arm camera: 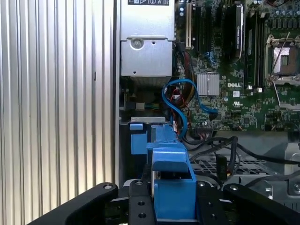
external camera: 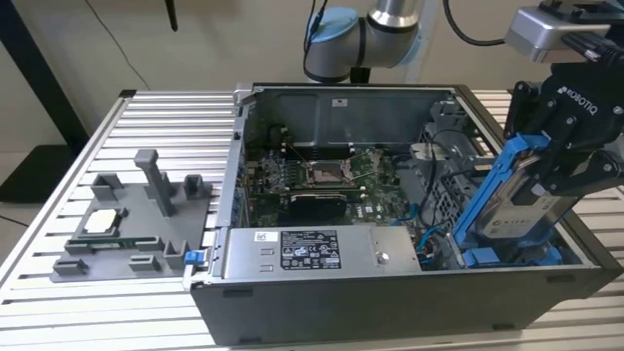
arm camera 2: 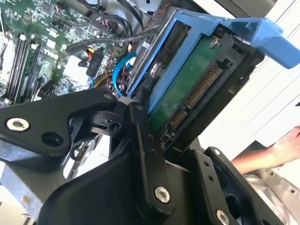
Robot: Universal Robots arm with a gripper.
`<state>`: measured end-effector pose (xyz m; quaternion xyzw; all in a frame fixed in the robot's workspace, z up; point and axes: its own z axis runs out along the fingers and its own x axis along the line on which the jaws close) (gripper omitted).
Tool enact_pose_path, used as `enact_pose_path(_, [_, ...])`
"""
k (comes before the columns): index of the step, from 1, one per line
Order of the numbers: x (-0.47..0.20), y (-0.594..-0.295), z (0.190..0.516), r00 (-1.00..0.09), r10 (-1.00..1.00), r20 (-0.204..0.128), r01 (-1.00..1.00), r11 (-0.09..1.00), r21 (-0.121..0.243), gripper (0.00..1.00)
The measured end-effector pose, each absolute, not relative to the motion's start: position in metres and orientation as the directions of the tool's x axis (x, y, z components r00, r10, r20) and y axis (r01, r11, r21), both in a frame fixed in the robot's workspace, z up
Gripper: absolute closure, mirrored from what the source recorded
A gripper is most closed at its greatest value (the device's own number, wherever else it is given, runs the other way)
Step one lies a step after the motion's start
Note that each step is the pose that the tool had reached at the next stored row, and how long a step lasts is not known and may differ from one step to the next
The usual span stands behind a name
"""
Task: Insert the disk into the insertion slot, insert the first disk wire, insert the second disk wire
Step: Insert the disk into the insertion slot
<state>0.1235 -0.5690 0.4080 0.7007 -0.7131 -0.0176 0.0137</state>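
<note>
The disk point(external camera: 495, 191) is a silver-grey drive with a white label in a bright blue carrier frame. It stands steeply tilted at the exterior view's right, top end leaning toward the right and sticking above the case rim. In the second wrist view its green circuit board and connector row point(arm camera 2: 187, 89) face the camera. The first wrist view shows the blue frame end point(arm camera: 171, 185).

The claw point(external camera: 546, 175) is pinching the disk, with black fingers point(arm camera: 138, 204) pressed on both flat sides. That grip shows in both wrist views.

The disk's lower end is down at the insertion slot point(external camera: 483, 257), by the blue fittings in the case's lower right corner. How far it is seated, cannot tell. The perforated grey cage point(arm camera: 211, 164) is just beside it.

Edges: the case wall point(external camera: 585, 256) is just beside the disk on the right. Loose blue cable point(arm camera: 180, 101) and black wires lie between cage and motherboard point(external camera: 292, 175). The power-supply box point(external camera: 322, 252) sits along the front, near the slot. The case is open on top, with free room above.

At the exterior view's left, a grey fixture tray point(external camera: 117, 234) sits on the slatted surface point(external camera: 146, 117), well apart. A person's hand point(arm camera 2: 286, 145) shows in the second wrist view, beyond the case.
</note>
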Motion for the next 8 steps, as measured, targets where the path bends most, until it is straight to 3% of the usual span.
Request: enact_pose_path(8, [0.124,-0.569,0.396,-0.017,-1.000,-0.005,-0.999,0.017,0.050,1.00])
